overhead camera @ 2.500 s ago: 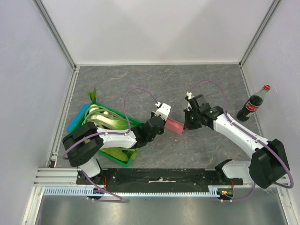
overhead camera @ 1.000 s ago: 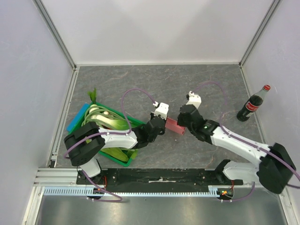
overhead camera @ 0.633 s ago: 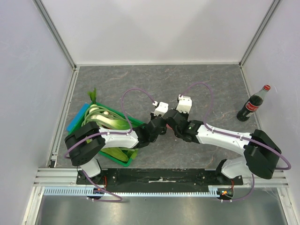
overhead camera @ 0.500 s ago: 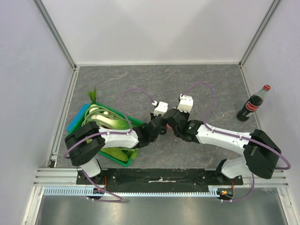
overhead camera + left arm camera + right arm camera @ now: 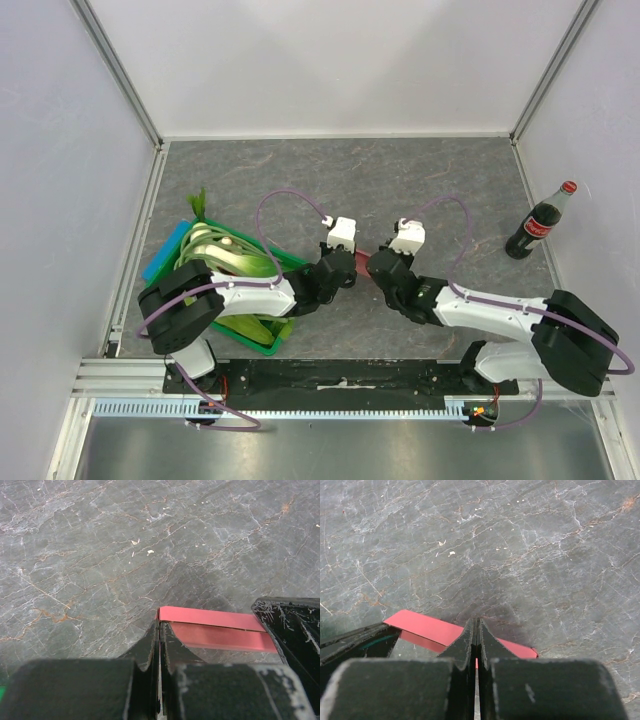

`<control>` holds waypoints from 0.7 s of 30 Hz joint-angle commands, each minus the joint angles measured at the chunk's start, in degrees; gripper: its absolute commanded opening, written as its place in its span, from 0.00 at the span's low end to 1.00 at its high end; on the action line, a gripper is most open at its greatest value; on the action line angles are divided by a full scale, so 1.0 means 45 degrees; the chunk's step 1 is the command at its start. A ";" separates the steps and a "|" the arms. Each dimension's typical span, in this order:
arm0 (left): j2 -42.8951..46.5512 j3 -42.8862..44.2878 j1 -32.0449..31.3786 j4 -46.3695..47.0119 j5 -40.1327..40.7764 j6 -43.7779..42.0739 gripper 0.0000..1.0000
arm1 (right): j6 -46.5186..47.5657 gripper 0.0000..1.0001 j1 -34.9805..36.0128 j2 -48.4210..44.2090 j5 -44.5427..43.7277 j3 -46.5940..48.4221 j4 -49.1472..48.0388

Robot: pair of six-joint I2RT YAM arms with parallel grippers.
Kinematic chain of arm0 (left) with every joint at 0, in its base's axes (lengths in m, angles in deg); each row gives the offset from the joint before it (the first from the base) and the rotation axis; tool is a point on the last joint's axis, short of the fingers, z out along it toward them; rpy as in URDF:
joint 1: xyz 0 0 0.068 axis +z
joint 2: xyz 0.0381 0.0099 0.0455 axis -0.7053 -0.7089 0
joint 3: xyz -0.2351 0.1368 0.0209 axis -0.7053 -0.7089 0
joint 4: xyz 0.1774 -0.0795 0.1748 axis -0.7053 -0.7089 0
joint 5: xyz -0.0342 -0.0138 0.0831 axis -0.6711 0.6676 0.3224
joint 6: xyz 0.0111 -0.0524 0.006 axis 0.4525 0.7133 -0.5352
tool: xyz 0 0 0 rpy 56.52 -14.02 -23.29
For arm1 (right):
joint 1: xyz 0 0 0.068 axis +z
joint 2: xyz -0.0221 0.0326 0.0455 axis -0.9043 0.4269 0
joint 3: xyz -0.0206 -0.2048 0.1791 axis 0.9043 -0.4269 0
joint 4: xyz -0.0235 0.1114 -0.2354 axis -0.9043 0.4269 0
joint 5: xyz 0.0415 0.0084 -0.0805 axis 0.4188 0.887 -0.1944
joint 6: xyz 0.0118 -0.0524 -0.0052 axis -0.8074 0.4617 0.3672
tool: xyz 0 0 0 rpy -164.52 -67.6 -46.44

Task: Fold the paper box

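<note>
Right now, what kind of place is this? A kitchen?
Probably a robot test cell, not a kitchen: white walls on metal frame posts box in a grey table, two robot arms are bolted to its near edge, and a cola bottle and vegetable crate sit like props.

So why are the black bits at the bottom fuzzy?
Left wrist view: the left gripper sits against the lens, so its black base blurs, while the small pink card box and grey marbled table look sharp. Right wrist view: same blur on the right gripper, dark shadow beside the box. Top view: even light, no glare.
</note>
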State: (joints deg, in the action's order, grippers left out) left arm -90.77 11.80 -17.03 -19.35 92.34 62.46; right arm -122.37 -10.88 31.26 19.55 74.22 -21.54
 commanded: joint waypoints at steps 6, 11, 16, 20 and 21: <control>-0.0462 -0.0710 -0.0134 -0.1998 -0.1179 0.0611 0.02 | 0.1778 0.00 0.0046 0.0221 0.0575 -0.1767 -0.2841; 0.0161 -0.1060 -0.0134 -0.1823 -0.1881 0.0552 0.20 | 0.2325 0.00 0.0066 0.0260 0.0361 -0.1964 -0.3272; 0.1489 -0.1879 -0.0114 -0.1764 -0.2721 0.0650 0.47 | 0.2482 0.00 0.0046 0.0475 0.0185 -0.2373 -0.3643; 0.2856 -0.2350 -0.0037 -0.2368 -0.4162 0.0611 0.55 | 0.2696 0.00 0.0046 0.0611 0.0107 -0.2530 -0.3975; 0.2956 -0.2369 0.0060 -0.2369 -0.4535 0.0592 0.56 | 0.2677 0.00 0.0046 0.0689 0.0049 -0.2511 -0.4014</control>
State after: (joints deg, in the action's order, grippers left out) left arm -82.18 2.42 -17.27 -25.75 80.08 63.35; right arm -111.49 -10.84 33.01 21.40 63.80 -38.57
